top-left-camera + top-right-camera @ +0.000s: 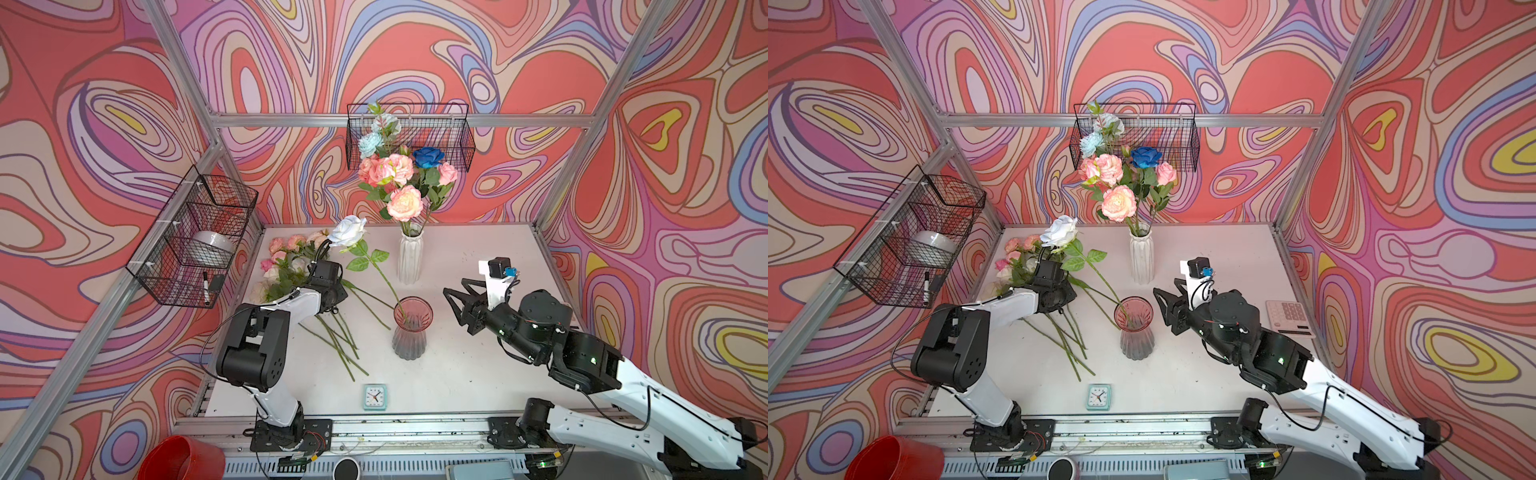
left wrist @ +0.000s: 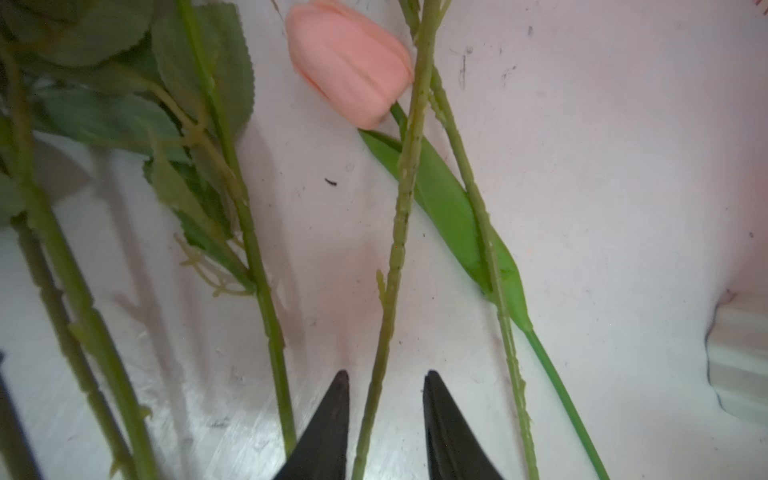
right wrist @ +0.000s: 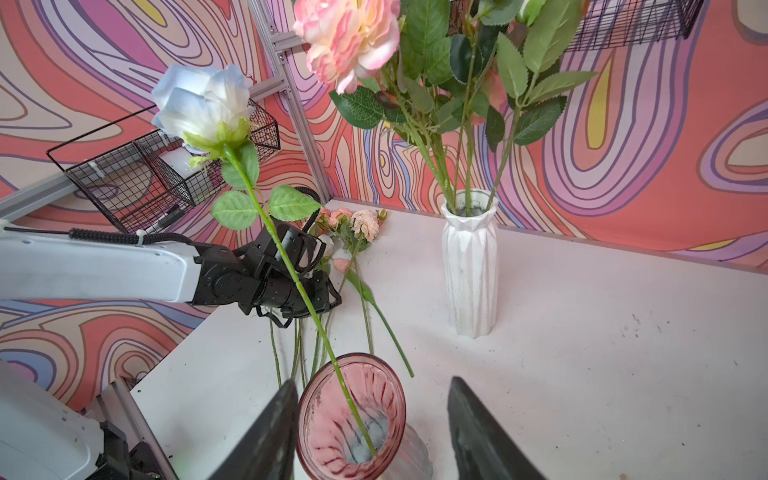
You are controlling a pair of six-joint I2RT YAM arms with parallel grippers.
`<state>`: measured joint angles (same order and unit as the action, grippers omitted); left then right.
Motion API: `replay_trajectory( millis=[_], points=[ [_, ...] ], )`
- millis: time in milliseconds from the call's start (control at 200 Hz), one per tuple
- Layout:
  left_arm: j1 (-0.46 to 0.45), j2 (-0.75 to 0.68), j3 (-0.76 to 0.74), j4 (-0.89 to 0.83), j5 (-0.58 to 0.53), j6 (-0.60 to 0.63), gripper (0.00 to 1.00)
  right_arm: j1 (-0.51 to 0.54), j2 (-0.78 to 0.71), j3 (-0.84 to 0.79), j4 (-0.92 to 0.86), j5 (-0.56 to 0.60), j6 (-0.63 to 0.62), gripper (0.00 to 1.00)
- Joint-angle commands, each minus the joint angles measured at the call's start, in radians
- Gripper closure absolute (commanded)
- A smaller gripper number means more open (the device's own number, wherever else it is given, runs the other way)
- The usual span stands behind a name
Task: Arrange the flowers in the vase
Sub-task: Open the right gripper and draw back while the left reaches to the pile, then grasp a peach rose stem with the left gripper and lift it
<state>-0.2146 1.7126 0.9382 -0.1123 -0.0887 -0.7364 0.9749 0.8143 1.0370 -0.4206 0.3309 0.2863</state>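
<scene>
Stem [image 2: 386, 316] between left fingers [image 2: 330, 424], bases cropped

The rose [image 1: 347, 230] is white, the vase [image 1: 409, 343] seemingly smoky pink.

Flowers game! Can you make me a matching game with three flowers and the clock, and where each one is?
Things: 1 white rose; 2 deep blue rose; 3 pink tulip; 4 clock.
Places: A in the white vase; B lying among loose stems; C by the table's front edge; D stem in the pink glass vase.
Pairs: 1-D, 2-A, 3-B, 4-C.
</scene>
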Motion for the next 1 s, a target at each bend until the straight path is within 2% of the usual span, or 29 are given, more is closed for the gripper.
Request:
replay_trajectory(
  millis=[0, 245, 305, 400, 456, 576, 661, 806, 996],
  points=[
    [0.003, 0.042, 0.05, -0.009, -0.06, 0.017, 0.68, -0.002, -0.021, -0.018, -0.018, 0.028, 0.012, 0.41],
    [0.003, 0.098, 0.091, -0.021, -0.065, 0.056, 0.88, -0.002, -0.025, -0.013, -0.026, 0.034, 0.007, 0.41],
    [0.003, 0.093, 0.086, -0.021, -0.065, 0.061, 0.87, -0.003, -0.025, -0.012, -0.027, 0.034, 0.006, 0.41],
    [0.002, 0.105, 0.093, -0.038, -0.067, 0.063, 0.78, -0.003, -0.022, -0.011, -0.024, 0.037, 0.006, 0.41],
    [0.003, 0.12, 0.105, -0.055, -0.067, 0.064, 0.77, -0.002, -0.021, -0.011, -0.021, 0.036, 0.007, 0.41],
    [0.003, 0.112, 0.1, -0.051, -0.067, 0.061, 0.92, -0.004, -0.021, -0.008, -0.022, 0.035, 0.005, 0.41],
    [0.003, 0.068, 0.091, -0.044, -0.078, 0.062, 1.0, -0.002, -0.023, 0.0, -0.03, 0.037, 0.005, 0.41],
    [0.001, -0.041, 0.086, -0.053, -0.101, 0.078, 1.0, -0.002, -0.027, 0.006, -0.032, 0.039, 0.004, 0.41],
    [0.001, -0.252, 0.062, -0.076, -0.141, 0.099, 1.0, -0.002, -0.022, 0.013, -0.021, 0.035, 0.001, 0.41]
  ],
)
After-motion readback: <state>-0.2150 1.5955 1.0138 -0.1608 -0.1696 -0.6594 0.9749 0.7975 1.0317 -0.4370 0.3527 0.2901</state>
